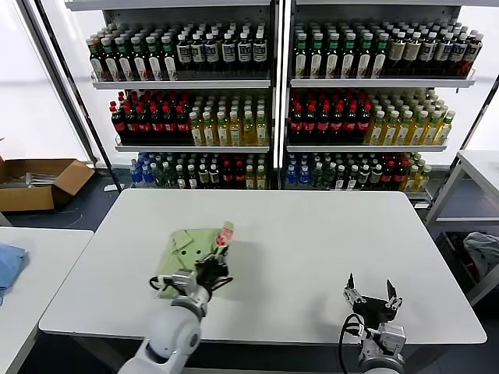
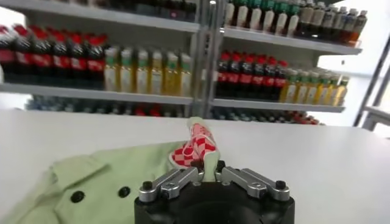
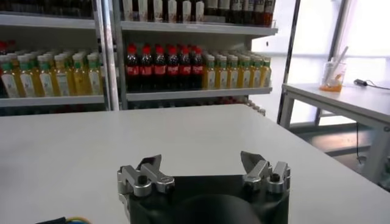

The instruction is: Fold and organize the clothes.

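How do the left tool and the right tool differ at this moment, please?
The left tool is shut on the green polo shirt, pinching a raised fold; the right tool is open and holds nothing. The left tool is over the shirt at the table's left front, while the right tool sits over bare table at the right front edge. Both are low near the tabletop.

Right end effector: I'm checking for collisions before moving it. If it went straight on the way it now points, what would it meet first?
The right end effector, open and empty, points across bare white table. The way looks free to the far edge; beyond stand the bottle shelves, though depth is unclear.
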Robot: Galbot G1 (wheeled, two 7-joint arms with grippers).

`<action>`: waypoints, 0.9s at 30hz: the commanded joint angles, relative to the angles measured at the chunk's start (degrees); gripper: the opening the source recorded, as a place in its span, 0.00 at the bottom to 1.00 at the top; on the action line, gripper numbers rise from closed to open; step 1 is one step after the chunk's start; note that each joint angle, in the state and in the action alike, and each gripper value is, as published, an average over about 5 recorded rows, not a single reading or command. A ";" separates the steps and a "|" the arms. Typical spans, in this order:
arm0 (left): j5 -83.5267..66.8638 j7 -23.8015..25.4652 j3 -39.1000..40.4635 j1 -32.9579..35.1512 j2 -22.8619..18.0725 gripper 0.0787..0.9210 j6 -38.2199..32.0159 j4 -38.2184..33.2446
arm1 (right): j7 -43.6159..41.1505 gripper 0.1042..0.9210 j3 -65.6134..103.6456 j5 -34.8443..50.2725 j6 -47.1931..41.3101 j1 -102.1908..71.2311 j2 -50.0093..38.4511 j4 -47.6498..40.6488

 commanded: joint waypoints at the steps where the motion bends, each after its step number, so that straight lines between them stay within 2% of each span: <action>1: -1.38 -0.92 9.05 -4.93 -9.17 0.06 0.47 4.96 | -0.04 0.88 -0.29 -1.03 -0.32 0.27 1.24 -0.85; 5: -4.71 1.55 9.05 -4.58 -8.60 0.06 -0.72 3.09 | 0.04 0.88 -0.77 -1.02 -0.75 1.54 1.20 -1.88; 8: -9.41 1.95 9.93 -4.11 -8.16 0.11 -1.39 -0.77 | 0.24 0.88 -1.38 -1.01 -1.07 2.70 1.17 -2.94; 12: -12.77 2.04 10.92 -2.94 -7.89 0.24 -2.42 -5.80 | 0.57 0.88 -2.44 0.53 -2.15 4.42 1.27 -4.00; 15: -11.83 2.01 9.75 -2.07 -7.41 0.34 -3.44 -7.18 | 0.96 0.88 -3.52 5.62 -4.00 6.24 1.01 -4.16; 22: -3.17 -1.27 -0.21 0.22 -1.76 0.58 -0.67 -6.24 | 2.35 0.88 -9.53 20.29 -10.46 13.37 -1.93 -4.39; 27: 0.78 -2.17 -7.41 3.21 1.73 0.75 1.65 -6.75 | 4.35 0.88 -14.77 22.63 -13.57 19.32 -2.19 -8.15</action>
